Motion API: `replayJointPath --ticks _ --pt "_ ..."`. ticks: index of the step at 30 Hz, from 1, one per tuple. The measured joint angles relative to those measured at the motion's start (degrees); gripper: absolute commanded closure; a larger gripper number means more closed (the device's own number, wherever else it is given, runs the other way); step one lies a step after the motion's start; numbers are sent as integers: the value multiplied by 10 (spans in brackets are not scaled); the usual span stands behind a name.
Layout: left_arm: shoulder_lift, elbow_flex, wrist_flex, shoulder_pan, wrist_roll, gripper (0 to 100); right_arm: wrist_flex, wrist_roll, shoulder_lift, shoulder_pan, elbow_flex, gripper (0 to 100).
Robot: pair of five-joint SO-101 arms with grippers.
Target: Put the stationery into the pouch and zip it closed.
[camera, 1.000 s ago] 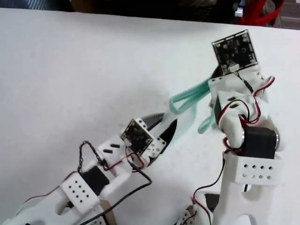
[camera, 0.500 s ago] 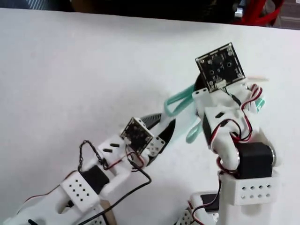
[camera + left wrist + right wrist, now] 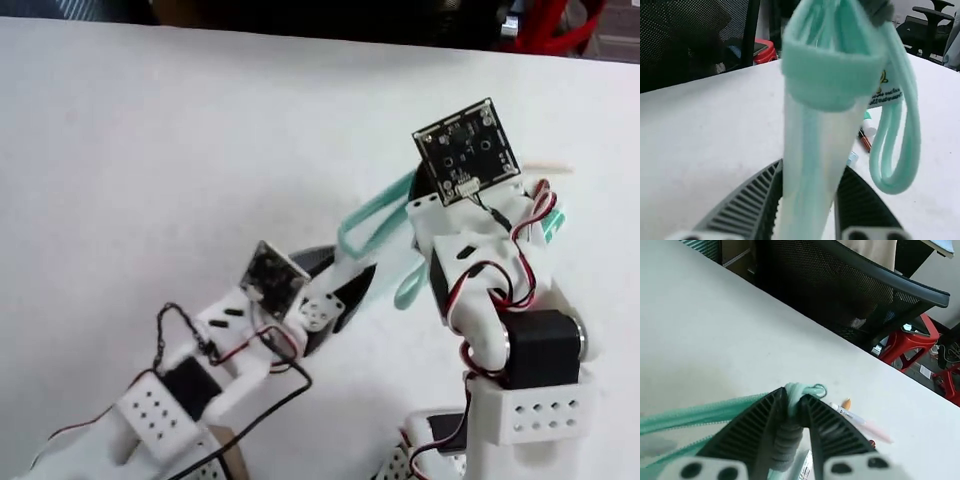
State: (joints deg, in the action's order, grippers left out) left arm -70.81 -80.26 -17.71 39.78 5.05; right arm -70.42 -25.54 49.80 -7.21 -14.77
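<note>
– Mint-green pouch (image 3: 815,130): where is it now?
– Between the two arms, over the middle of the counter (image 3: 150,150). The left claw (image 3: 810,170) is open around its pale body. The right claw (image 3: 794,395) is pressed onto a mint tab at the other end. It may be the zip pull, but I can't be sure.
– What changed in the last second?
– The right arm swung toward the left one and dragged the strap loop (image 3: 365,215) along. The left arm shifted a little too.
– And for the task?
– Early, I'd judge. A pen (image 3: 857,416) lies on the counter beyond the right claw, so the stationery isn't all inside. That pull looks like opening or repositioning, not closing.
</note>
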Motion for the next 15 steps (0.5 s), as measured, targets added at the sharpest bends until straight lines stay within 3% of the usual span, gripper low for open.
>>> replayJointPath --ticks 5,15 --pt "-98 -15 -20 2 5 862 -11 6 5 4 -4 980" --pt "-114 -27 -7 36 8 959 -25 24 6 1 -4 975"
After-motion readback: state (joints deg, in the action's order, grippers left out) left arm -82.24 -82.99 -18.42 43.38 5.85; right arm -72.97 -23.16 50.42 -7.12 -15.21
